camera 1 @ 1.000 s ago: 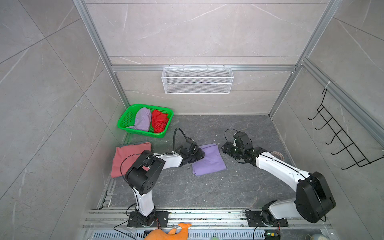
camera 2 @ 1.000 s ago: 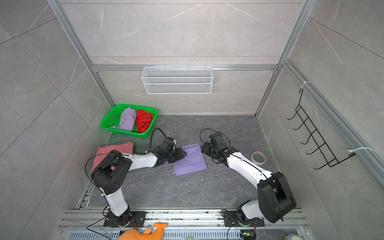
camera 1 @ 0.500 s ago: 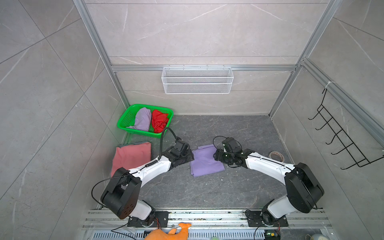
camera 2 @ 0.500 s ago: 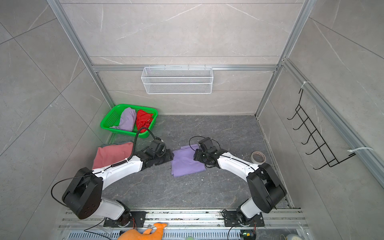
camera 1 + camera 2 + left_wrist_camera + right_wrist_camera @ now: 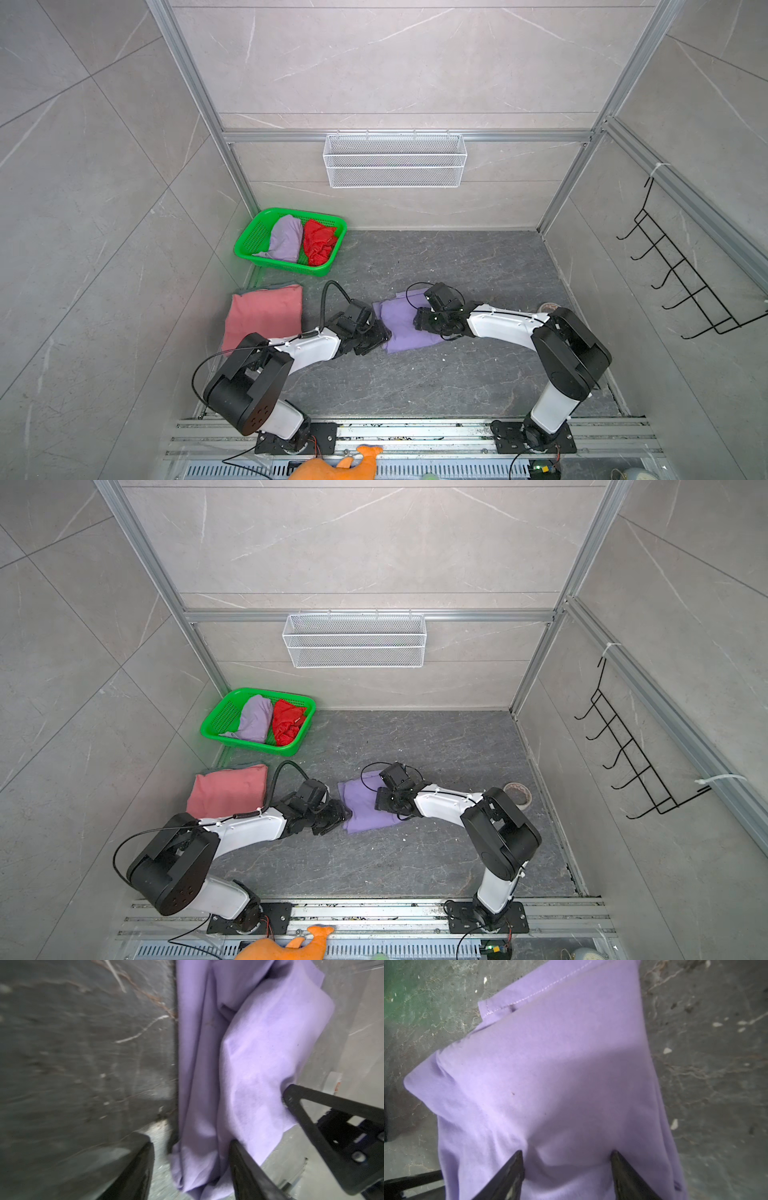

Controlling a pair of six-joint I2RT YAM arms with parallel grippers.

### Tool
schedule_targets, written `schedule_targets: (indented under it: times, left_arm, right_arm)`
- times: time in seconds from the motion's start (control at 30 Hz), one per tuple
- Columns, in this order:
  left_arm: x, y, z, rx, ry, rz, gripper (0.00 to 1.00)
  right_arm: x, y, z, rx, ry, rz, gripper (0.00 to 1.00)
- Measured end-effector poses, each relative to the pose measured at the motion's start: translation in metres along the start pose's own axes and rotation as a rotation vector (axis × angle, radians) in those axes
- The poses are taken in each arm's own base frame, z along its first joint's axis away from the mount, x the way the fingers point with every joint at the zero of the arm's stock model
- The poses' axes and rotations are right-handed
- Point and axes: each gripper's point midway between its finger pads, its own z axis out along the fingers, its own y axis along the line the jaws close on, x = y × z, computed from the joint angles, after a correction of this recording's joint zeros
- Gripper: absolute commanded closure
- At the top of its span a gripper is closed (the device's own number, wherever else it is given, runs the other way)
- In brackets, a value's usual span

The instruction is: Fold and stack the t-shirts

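lavender t-shirt (image 5: pixel 401 332) farther left, open floor (image 5: pixel 436 376) around

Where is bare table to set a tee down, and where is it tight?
Free: the front strip of table between the lavender tee and the front rail; also back right, between green basket and right wall. Crowded: centre, where left gripper and right gripper meet at that tee; pink tee fills the left edge.
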Motion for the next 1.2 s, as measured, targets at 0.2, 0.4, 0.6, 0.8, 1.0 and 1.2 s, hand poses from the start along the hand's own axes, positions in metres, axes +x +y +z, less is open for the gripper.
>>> schedule_targets:
  times: [0.2,0.4,0.6,0.8,1.0,1.2]
  left_arm:
    - [0.006,-0.009,0.015,0.066,0.062,-0.07,0.82]
    - [0.015,-0.012,0.012,0.076,0.116,-0.105,1.0]
    - [0.016,-0.024,-0.001,0.057,0.163,-0.107,1.0]
    - [0.008,-0.036,-0.015,0.082,0.206,-0.133,1.0]
    - [0.002,-0.045,-0.027,0.096,0.248,-0.148,1.0]
    - [0.006,-0.047,-0.029,0.093,0.303,-0.177,1.0]
  right_arm:
    - [-0.004,0.003,0.004,-0.014,-0.024,-0.012,0.28]
    - [-0.007,-0.001,-0.005,-0.004,-0.055,-0.082,0.17]
    - [-0.012,0.017,-0.065,-0.117,-0.182,-0.281,0.17]
    - [0.026,0.051,-0.079,-0.21,-0.224,-0.564,0.17]
    - [0.081,0.072,-0.071,-0.184,-0.234,-0.877,0.16]
    - [0.09,0.083,-0.061,-0.097,-0.323,-1.058,0.15]
